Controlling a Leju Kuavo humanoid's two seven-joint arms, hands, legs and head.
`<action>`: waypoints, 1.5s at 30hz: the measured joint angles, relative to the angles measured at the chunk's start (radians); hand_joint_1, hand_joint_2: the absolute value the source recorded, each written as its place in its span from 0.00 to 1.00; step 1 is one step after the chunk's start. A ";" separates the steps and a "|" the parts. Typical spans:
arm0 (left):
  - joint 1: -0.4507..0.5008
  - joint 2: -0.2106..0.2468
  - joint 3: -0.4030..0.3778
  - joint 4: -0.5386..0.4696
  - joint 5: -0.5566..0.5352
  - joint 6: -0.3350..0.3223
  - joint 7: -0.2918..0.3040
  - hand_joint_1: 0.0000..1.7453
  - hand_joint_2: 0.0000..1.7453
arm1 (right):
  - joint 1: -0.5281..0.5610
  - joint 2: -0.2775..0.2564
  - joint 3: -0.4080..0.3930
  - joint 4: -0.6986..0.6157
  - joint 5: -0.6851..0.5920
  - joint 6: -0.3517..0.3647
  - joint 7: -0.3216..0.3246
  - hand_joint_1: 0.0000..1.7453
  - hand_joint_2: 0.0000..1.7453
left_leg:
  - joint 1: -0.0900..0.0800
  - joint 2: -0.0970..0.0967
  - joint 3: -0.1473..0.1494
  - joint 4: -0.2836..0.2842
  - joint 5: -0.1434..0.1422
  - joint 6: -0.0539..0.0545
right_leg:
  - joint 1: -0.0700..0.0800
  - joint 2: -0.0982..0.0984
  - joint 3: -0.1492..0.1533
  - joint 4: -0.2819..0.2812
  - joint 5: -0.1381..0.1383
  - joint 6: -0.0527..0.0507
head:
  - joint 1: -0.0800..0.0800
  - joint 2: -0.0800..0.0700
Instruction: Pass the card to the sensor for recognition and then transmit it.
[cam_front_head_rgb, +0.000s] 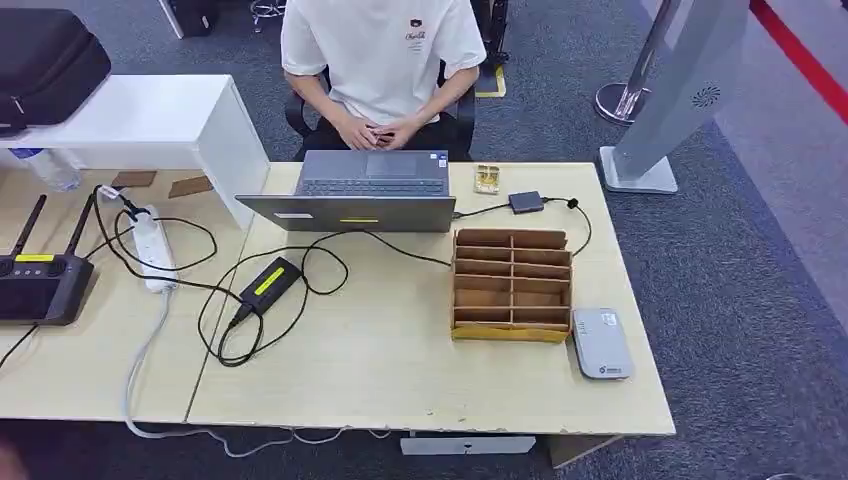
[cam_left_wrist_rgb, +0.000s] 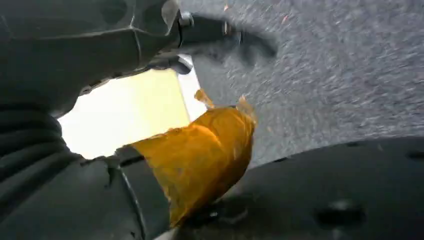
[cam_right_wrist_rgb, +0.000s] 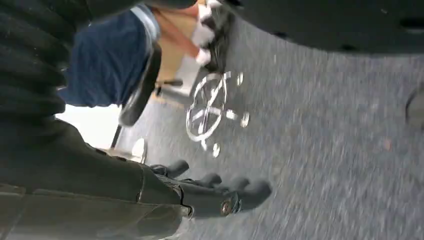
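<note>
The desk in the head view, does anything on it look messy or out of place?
Mostly tidy. The black cables sprawl in loose loops between the power strip and laptop, and the wooden card rack sits a little askew to the desk edge.

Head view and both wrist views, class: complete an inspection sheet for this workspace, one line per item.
Surface: pale wooden table, joined to a second one on its left.
Job's things: grey card sensor beside the cardboard slot rack; no card seen.
Clutter: laptop, controller, small black box.
Hands: left hand and right hand hang over the carpet, fingers apart, holding nothing.
Cables: black leads loop around the power adapter; white power strip.
Surroundings: person seated behind the laptop; grey carpet.
</note>
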 joint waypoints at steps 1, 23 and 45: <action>0.000 0.001 0.007 0.000 0.007 -0.014 0.008 0.00 1.00 | 0.000 -0.004 -0.003 0.001 -0.012 0.034 -0.006 0.00 1.00 | 0.000 0.000 0.001 0.000 0.000 0.000 | 0.000 0.000 0.000 0.000 0.000 0.000 | 0.002 0.000; -0.023 0.101 -0.016 0.065 -0.048 0.589 -0.239 0.00 0.00 | 0.007 -0.017 -0.027 -0.018 -0.005 -0.664 0.028 0.00 1.00 | 0.002 0.000 0.003 -0.001 0.001 -0.002 | 0.002 0.000 0.002 0.001 0.000 -0.001 | 0.001 0.000; -0.032 0.151 -0.054 0.078 0.033 0.589 -0.195 0.00 0.00 | 0.004 -0.002 -0.022 -0.015 0.018 -0.657 0.056 0.00 1.00 | 0.002 0.000 0.003 -0.002 0.001 -0.002 | 0.002 0.000 0.002 0.001 -0.001 -0.002 | 0.002 0.000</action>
